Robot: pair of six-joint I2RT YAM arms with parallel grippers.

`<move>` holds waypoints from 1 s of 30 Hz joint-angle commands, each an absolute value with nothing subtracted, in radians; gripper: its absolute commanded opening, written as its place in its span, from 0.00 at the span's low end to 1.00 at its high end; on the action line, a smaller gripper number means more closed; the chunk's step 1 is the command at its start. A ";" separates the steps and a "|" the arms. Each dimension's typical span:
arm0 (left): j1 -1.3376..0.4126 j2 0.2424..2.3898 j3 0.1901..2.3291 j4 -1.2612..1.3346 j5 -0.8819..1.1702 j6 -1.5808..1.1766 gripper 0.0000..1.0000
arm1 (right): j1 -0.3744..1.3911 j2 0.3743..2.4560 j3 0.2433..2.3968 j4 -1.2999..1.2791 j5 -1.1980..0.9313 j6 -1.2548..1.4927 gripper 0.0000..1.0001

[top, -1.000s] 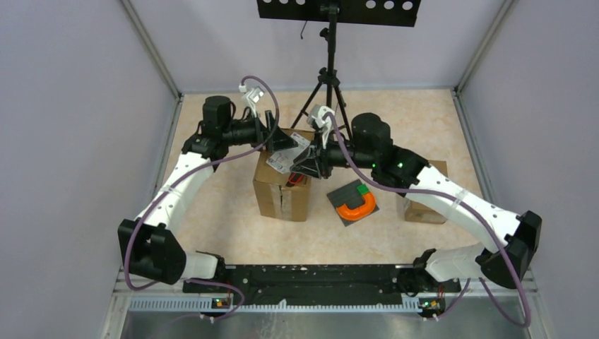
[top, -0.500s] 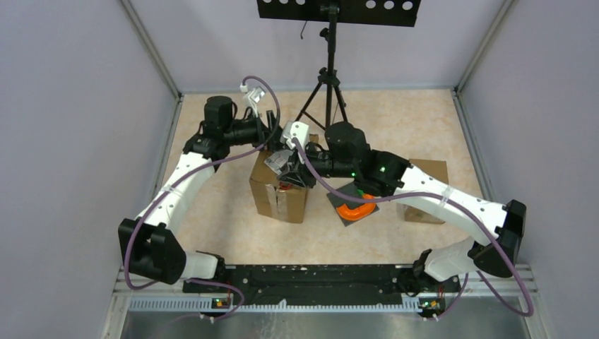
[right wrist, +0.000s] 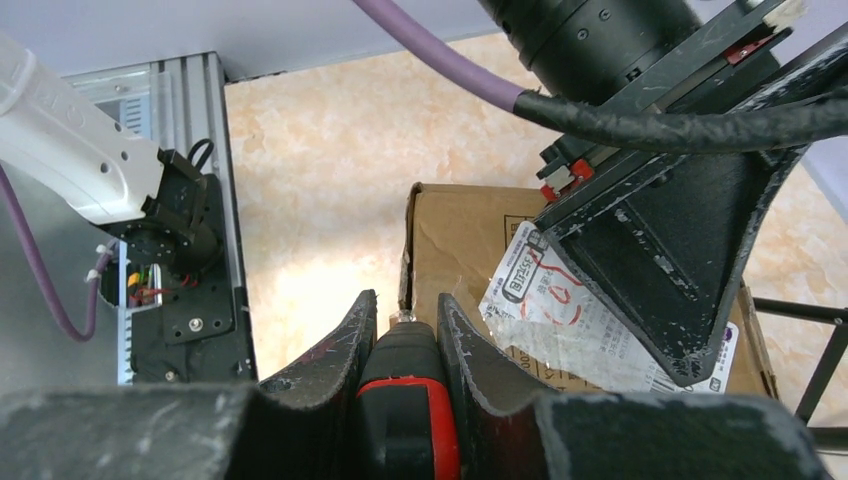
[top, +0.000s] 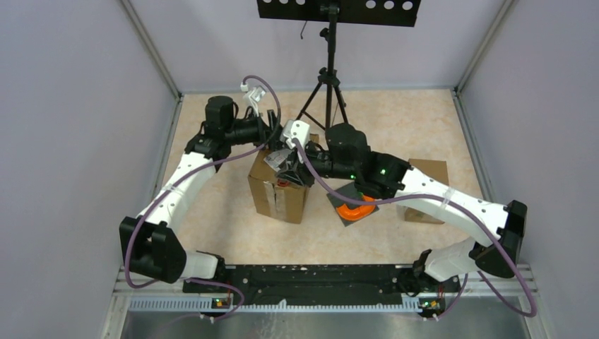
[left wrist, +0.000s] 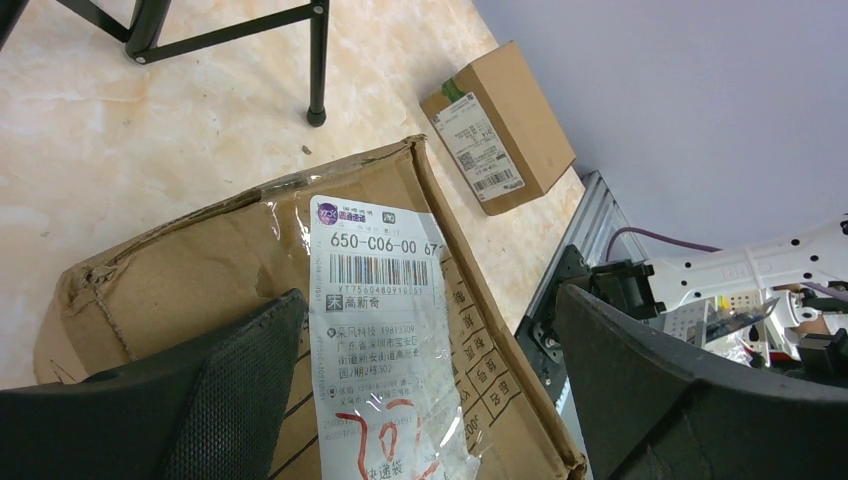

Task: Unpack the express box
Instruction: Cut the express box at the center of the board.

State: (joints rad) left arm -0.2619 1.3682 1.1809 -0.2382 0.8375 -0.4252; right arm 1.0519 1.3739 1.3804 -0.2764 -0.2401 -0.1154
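One creased brown express box (left wrist: 180,250) bears a crumpled label (left wrist: 375,330); left hand (left wrist: 428,300) gapes, right hand (right wrist: 405,300) grips a red-black tool (right wrist: 405,400).

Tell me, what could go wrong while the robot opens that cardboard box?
The red-and-black tool in the right gripper sits at the edge of the cardboard box, right beside the left gripper; they might bump. The left gripper is open, not clamping, so the box could slide when pushed.

Pale lilac walls (top: 70,106), beige marbled tabletop (top: 417,120), black tripod (top: 327,85), perforated black panel (top: 353,13) overhead, metal rail (top: 282,302) in front
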 commanded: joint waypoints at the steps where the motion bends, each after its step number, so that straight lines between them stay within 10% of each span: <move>1: -0.274 1.436 1.101 -0.417 0.761 -0.433 0.98 | 1.074 1.304 1.392 -0.142 -0.262 -0.075 0.00; 30: -0.285 1.470 1.279 -0.511 0.707 -0.352 0.98 | 1.095 1.307 1.488 -0.352 -0.240 -0.106 0.00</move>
